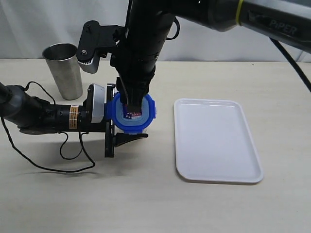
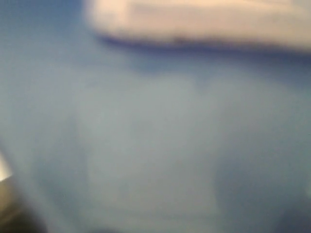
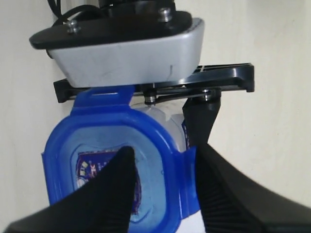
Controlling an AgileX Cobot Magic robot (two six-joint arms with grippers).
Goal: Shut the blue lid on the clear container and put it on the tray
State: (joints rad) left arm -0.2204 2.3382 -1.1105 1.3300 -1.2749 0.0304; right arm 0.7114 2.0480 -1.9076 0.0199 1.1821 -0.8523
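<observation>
The blue lid (image 1: 148, 115) sits on top of the clear container (image 3: 163, 115), which is almost wholly hidden under it in the exterior view. My left gripper (image 1: 127, 117) reaches in level from the left and is shut on the container's sides; one black finger (image 1: 130, 138) shows below the lid. My right gripper (image 1: 135, 103) hovers above the lid. In the right wrist view its gripper (image 3: 163, 150) has its fingers part open above the lid, squeezing nothing. The left wrist view is only a blue-grey blur. The white tray (image 1: 216, 141) lies to the right.
A shiny steel cup (image 1: 63, 70) stands upright at the back left, behind the left arm. The left arm's cable (image 1: 53, 165) loops over the table in front of it. The tray sits a short gap to the right of the container.
</observation>
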